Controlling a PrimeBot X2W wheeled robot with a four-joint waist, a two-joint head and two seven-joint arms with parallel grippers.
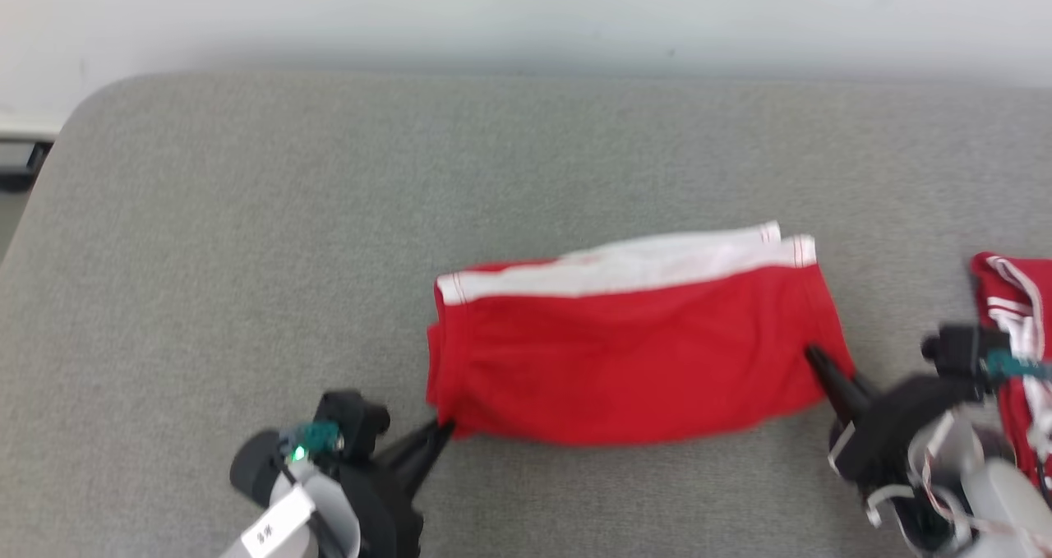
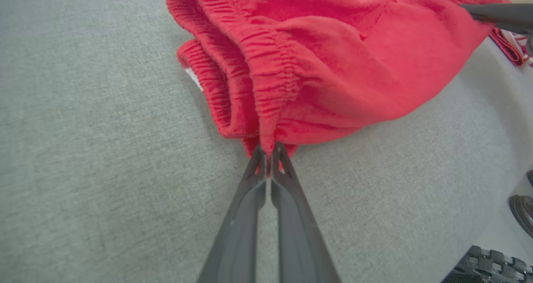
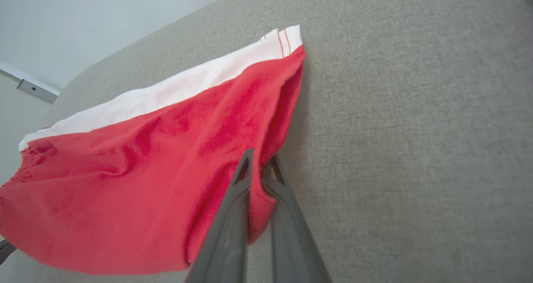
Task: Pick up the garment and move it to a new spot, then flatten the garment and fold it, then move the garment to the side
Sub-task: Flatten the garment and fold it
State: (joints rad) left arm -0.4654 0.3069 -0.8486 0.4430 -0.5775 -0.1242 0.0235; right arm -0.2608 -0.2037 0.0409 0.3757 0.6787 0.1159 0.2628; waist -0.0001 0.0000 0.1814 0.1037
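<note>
Red garment (image 1: 633,361), gathered waistband (image 2: 266,66) in left wrist view

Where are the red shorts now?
Head view: the red shorts lie just right of centre on the grey surface, held at either end by the left gripper and right gripper.

Grey fabric bench (image 1: 246,254), rounded far-left corner; second red, white-striped cloth (image 1: 1007,295) at right edge; pale wall (image 1: 493,7) behind

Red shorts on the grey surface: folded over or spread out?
Folded over. The red shorts show two stacked white stripes along the far side, and doubled waistband layers at the left end.
</note>
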